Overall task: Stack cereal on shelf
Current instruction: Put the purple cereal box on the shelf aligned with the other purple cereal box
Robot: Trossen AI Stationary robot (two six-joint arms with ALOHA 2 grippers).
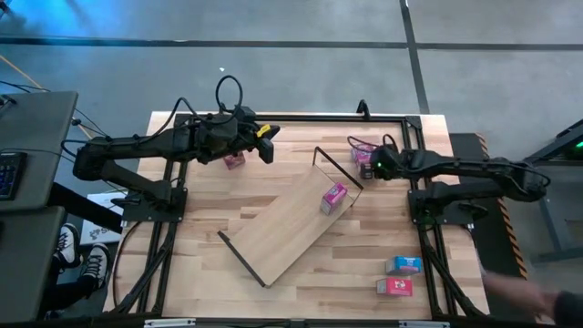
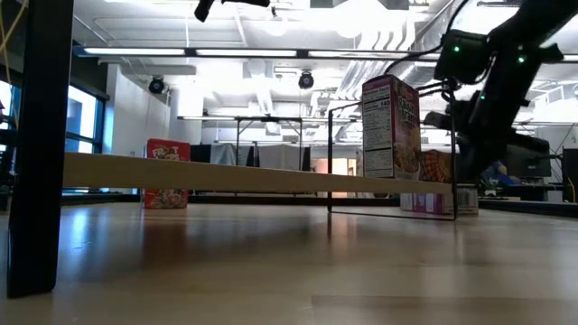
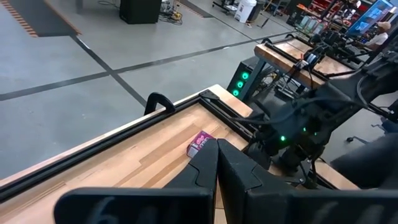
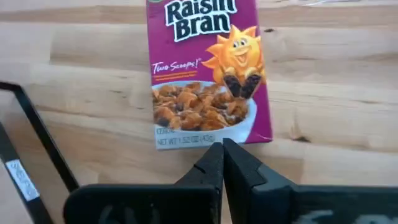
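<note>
The shelf (image 1: 287, 223) lies slantwise across the middle of the tabletop (image 1: 364, 292), a black wire frame at each end. One pink cereal box (image 1: 333, 198) stands on it near its far right end; in the low view that box (image 2: 390, 126) shows a side panel of print too small to read.

From above, five cereal boxes can be counted with any confidence. A pink one (image 1: 234, 161) sits at the far left, partly hidden under the left arm. A purple one (image 1: 363, 154) lies at the far right, mostly covered by the right arm and cables; the right wrist view shows it flat, front up, reading Raisin Bran (image 4: 208, 68), its top edge cut off. A blue box (image 1: 403, 264) and a red box (image 1: 393, 287) lie just beside each other near the front right corner. A sixth cannot be made out.

The left claw (image 1: 266, 143) hangs over the far left of the tabletop, fingers pressed together on nothing. The right claw (image 4: 222, 163) hovers at the Raisin Bran box's lower edge, fingers likewise together and empty.
</note>
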